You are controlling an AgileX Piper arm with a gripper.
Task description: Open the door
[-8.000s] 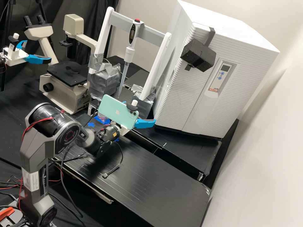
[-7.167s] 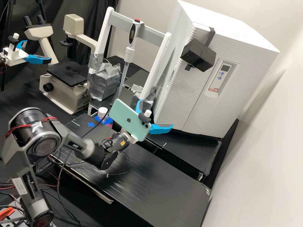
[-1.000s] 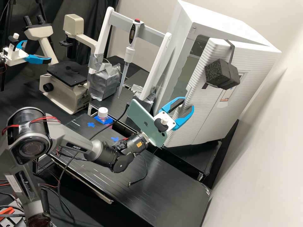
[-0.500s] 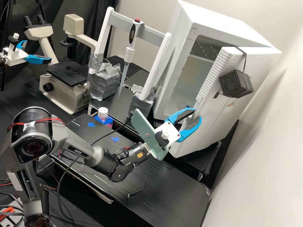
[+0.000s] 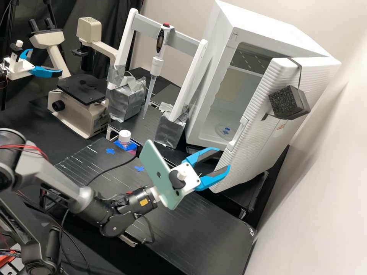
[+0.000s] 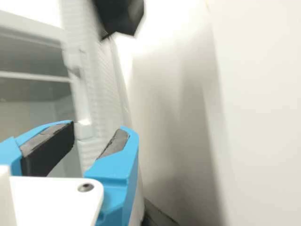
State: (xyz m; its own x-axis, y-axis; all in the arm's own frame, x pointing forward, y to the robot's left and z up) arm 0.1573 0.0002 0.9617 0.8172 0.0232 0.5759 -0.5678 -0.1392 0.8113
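Incubator door [image 5: 250, 143] stands well open, w/ my gripper [image 5: 224, 157] just beside its free edge, low down. I judge the job nearly done. To finish well, I'd back the fingers [image 5: 214, 177] off slowly, keeping them away from the recessed handle [image 5: 237, 133], b/c a snag there could drag the door partway shut. If more swing's needed, prob. best to set one fingertip on the inner face nr the free edge & push gently along the hinge arc; pushing close to the hinge would take more force.

Claw itself: spread wide, w/ nothing gripped btwn the pads. One finger overlaps the door's lower part in the high view; can't tell if it touches. Just behind the claw sits the mint-green phone [image 5: 156, 172], mounted on the wrist, so I'd mind its corners too.

Further out, a black foam block [image 5: 284, 102] is strapped to the door's outer face, up nr the top. Beyond is the white incubator [image 5: 267, 28], chamber exposed, w/ a round dish [image 5: 221, 131] on its floor. Off to the side, approx. in order: capped bottle [image 5: 124, 136], stand [image 5: 185, 42] holding a pipette [image 5: 156, 65], then the microscope [image 5: 82, 89].
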